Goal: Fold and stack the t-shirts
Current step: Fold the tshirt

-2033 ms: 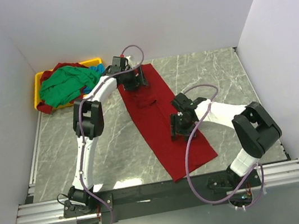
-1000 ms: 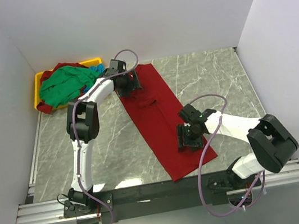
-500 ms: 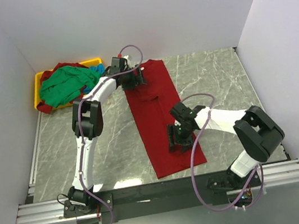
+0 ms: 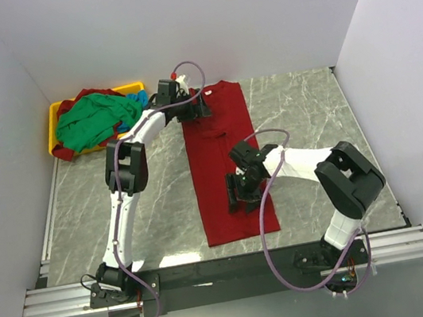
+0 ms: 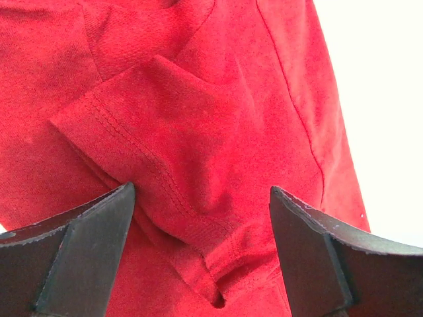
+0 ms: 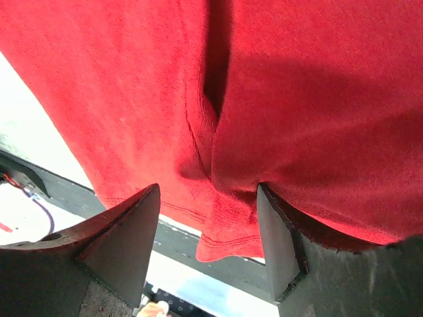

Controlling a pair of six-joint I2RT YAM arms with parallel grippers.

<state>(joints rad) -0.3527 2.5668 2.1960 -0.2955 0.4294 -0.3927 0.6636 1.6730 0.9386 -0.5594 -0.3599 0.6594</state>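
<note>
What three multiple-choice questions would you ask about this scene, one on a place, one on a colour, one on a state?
1. Where on the grey marble table is the yellow plastic tray? A) far left corner B) near right corner C) centre
2. What colour is the long cloth t-shirt lying on the table? A) green B) deep red C) blue
3. How does the left claw stand? A) clamped shut B) hidden C) jaws wide apart
Answers: 1 A, the tray sits where the far and left walls meet. 2 B, the top view shows it deep red. 3 C, the left wrist view shows a wide gap over the cloth.
</note>
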